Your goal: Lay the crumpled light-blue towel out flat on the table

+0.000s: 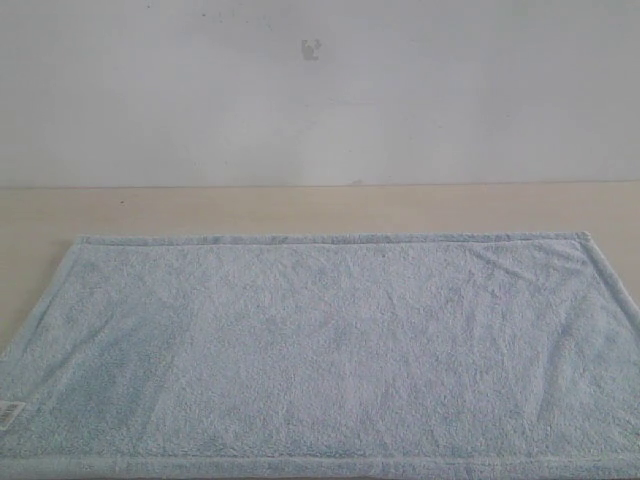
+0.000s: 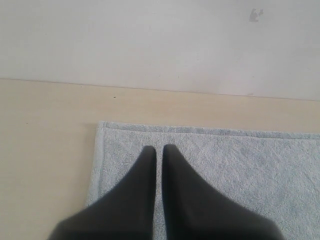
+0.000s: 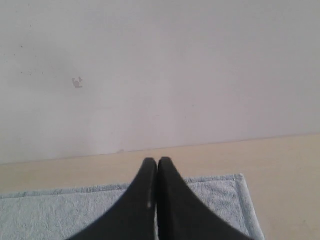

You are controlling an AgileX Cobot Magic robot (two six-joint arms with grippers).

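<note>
The towel (image 1: 330,350) lies spread flat and smooth across the lower half of the exterior frame, its small white label (image 1: 10,410) at the lower left edge. A strip of bare table (image 1: 300,210) runs along its far hem, below the pale wall (image 1: 320,90). The left gripper (image 2: 159,149) has its dark fingers drawn to a thin slit near a towel corner. The right gripper (image 3: 157,161) has its fingers pressed together near another corner, and neither holds anything.

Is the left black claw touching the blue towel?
Apart. The exterior view shows the towel bare, no gripper on it; the left gripper merely overlaps it in the left wrist view.
</note>
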